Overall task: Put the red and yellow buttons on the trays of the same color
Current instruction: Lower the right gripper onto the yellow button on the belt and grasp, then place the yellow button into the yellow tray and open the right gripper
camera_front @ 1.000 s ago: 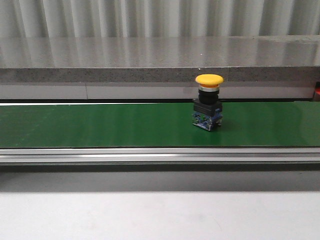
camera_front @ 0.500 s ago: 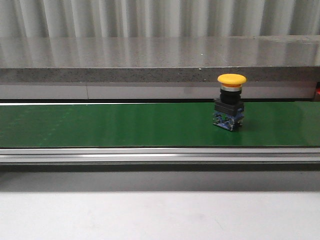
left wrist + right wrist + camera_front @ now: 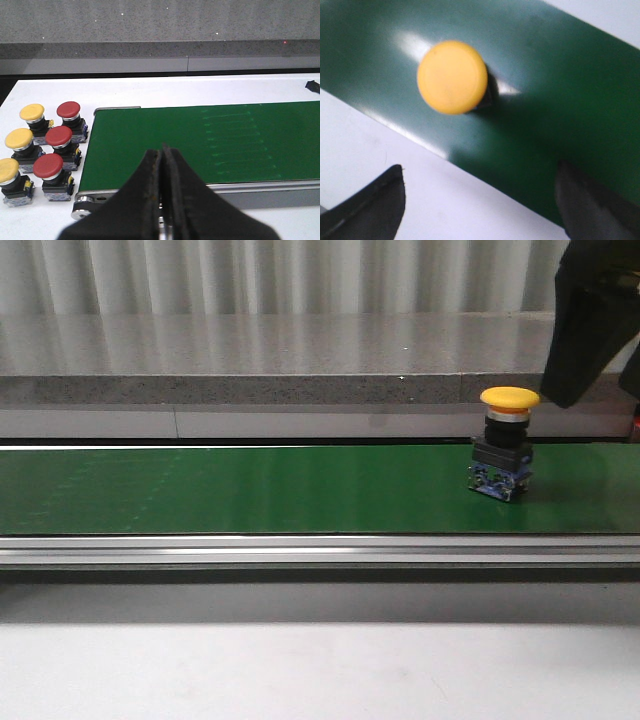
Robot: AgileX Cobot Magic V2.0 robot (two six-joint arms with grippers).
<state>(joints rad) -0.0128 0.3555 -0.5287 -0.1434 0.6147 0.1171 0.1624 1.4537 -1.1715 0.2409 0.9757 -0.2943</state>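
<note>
A yellow button (image 3: 505, 445) stands upright on the green belt (image 3: 250, 490) toward its right end. My right gripper (image 3: 596, 380) hangs just above and to the right of it. In the right wrist view the yellow button (image 3: 452, 77) lies beyond my right gripper (image 3: 480, 170), which is open and holds nothing. My left gripper (image 3: 161, 150) is shut and empty over the near edge of the belt (image 3: 200, 140). Beside that end of the belt, three red buttons (image 3: 58, 136) and three yellow buttons (image 3: 19, 139) stand on the white table. The trays are out of view.
A silver rail (image 3: 300, 550) runs along the belt's near side. Behind the belt is a grey stone ledge (image 3: 250, 360). The belt's end roller (image 3: 82, 206) sits close to the stored buttons. White tabletop (image 3: 380, 150) borders the belt.
The yellow button has travelled rightward along the belt. My right gripper has come into the front view at the top right, above the button.
</note>
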